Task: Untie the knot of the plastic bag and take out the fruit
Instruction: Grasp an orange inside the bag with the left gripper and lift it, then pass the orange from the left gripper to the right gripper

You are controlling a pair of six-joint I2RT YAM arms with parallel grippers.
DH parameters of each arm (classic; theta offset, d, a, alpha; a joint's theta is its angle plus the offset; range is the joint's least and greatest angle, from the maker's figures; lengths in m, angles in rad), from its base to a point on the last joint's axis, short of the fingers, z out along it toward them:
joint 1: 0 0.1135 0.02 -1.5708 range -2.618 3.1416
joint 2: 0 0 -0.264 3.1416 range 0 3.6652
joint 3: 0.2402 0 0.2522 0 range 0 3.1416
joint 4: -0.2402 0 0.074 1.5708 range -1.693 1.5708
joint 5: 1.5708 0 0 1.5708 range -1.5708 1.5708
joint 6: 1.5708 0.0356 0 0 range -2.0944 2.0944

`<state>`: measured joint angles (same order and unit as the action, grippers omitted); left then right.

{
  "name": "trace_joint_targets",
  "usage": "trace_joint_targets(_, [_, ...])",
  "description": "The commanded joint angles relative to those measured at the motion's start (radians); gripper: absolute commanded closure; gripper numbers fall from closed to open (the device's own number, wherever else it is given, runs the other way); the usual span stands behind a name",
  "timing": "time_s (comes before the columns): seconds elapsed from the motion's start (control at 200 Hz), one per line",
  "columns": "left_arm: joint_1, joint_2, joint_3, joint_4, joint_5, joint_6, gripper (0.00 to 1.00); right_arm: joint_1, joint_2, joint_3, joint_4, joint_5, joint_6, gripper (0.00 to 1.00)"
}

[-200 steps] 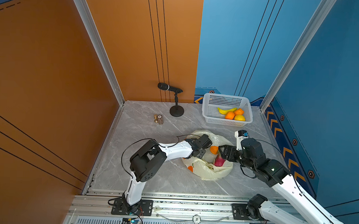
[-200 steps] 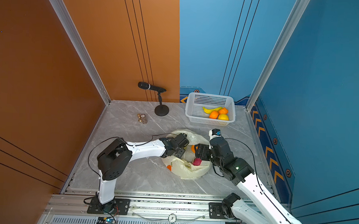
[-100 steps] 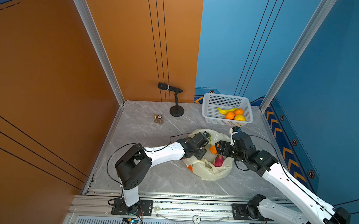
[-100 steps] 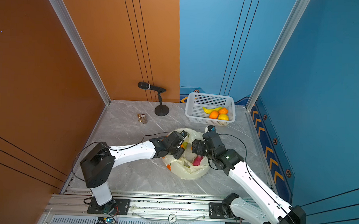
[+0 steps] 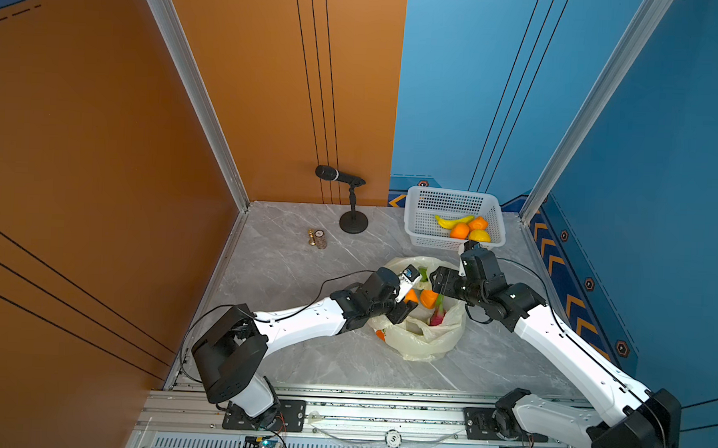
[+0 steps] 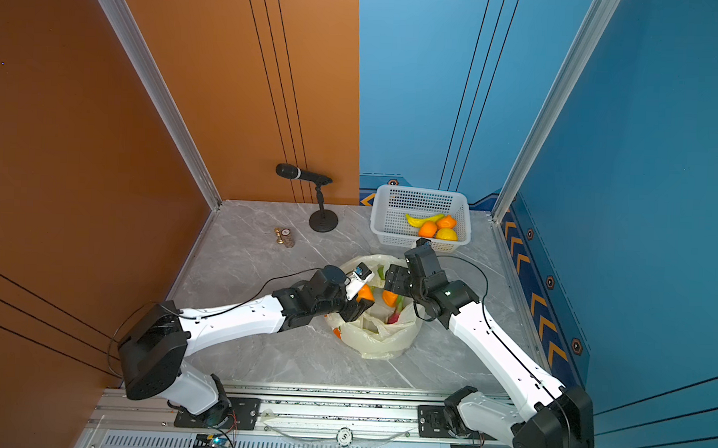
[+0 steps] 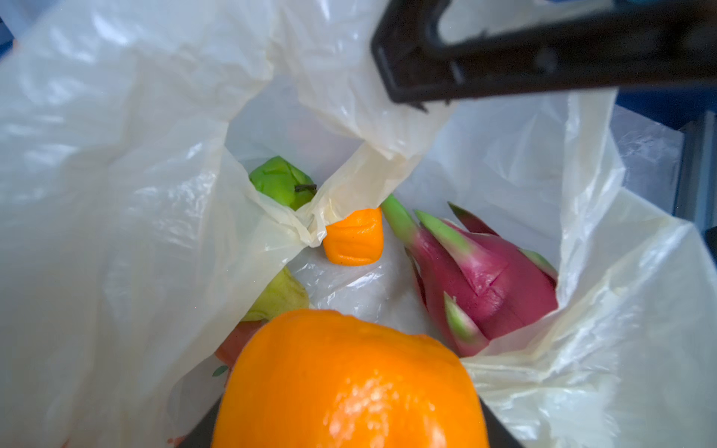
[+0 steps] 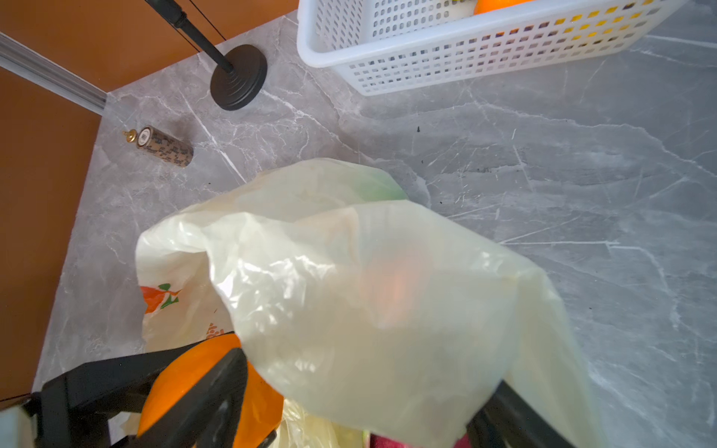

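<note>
- Clamping an orange [image 7: 349, 384] between its jaws, the left gripper [image 5: 410, 301] hangs over the open mouth of the plastic bag [image 5: 423, 344].
- Directly beneath this gripper, inside the bag, lies more fruit. A pink dragon fruit [image 7: 485, 279] with green tips is nearest, and a small orange piece [image 7: 355, 240] sits just beside it.
- Further in from the gripper, a green fruit [image 7: 281, 184] is half covered by a fold of film. A yellow-green fruit [image 7: 281, 296] shows plainly past the edge of the film.
- Facing the left gripper across the bag's mouth, near it but apart, the right gripper [image 5: 434, 283] has its jaws spread wide. Pale-yellow film drapes over them in the right wrist view. I cannot tell whether a finger hooks the rim.
- Below both grippers the bag rests on the grey marbled table [image 5: 296, 280], crumpled, with an orange-slice print [image 8: 159, 296] on its side.
- Beyond the right gripper, toward the back wall, a white perforated basket [image 5: 422, 203] holds a banana [image 5: 453, 221], two oranges [image 5: 459, 230] and a lemon [image 5: 479, 236].
- Beyond the left gripper, well apart, a small brown cylinder [image 5: 320, 240] with a gold cap lies on the table. Behind it a black microphone [image 5: 330, 174] stands on a round-footed stand.
</note>
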<state>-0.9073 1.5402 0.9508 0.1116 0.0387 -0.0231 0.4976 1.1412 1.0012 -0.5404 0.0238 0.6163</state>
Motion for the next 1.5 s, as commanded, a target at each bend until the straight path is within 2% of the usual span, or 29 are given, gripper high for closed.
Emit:
trace_joint_targets(0.0, [-0.012,-0.047,-0.029,0.134,0.059,0.053,0.56,-0.017,-0.088,0.009,-0.010,-0.029,-0.018,0.11])
trace_joint_targets(0.14, [-0.012,-0.056,-0.022,0.172,0.065,0.086,0.56,-0.071,-0.173,0.002,-0.035,-0.075,-0.039,0.07])
trace_joint_targets(0.401, [-0.022,-0.082,-0.017,0.305,0.128,0.127,0.56,-0.193,-0.260,0.010,0.011,-0.377,-0.027,0.07])
trace_joint_targets(0.701, [-0.036,-0.110,0.010,0.427,0.175,0.189,0.56,-0.194,-0.240,0.016,0.162,-0.629,0.029,0.07])
trace_joint_targets(0.981, [-0.046,-0.091,0.069,0.431,0.209,0.223,0.56,-0.151,-0.201,0.013,0.196,-0.729,0.031,0.10])
trace_joint_targets(1.041, [-0.048,-0.083,0.073,0.431,0.215,0.228,0.56,-0.134,-0.183,0.016,0.195,-0.738,0.030,0.14])
trace_joint_targets(1.162, [-0.053,-0.073,0.109,0.431,0.228,0.253,0.56,-0.106,-0.168,0.023,0.210,-0.735,0.033,0.32])
trace_joint_targets(1.287, [-0.056,-0.068,0.118,0.429,0.202,0.255,0.55,-0.103,-0.165,0.033,0.204,-0.712,0.028,0.46])
trace_joint_targets(1.332, [-0.058,-0.066,0.124,0.416,0.195,0.255,0.51,-0.106,-0.164,0.039,0.202,-0.704,0.024,0.48])
trace_joint_targets(1.497, [-0.070,-0.076,0.127,0.383,0.133,0.257,0.17,-0.125,-0.166,0.063,0.189,-0.613,-0.009,0.52])
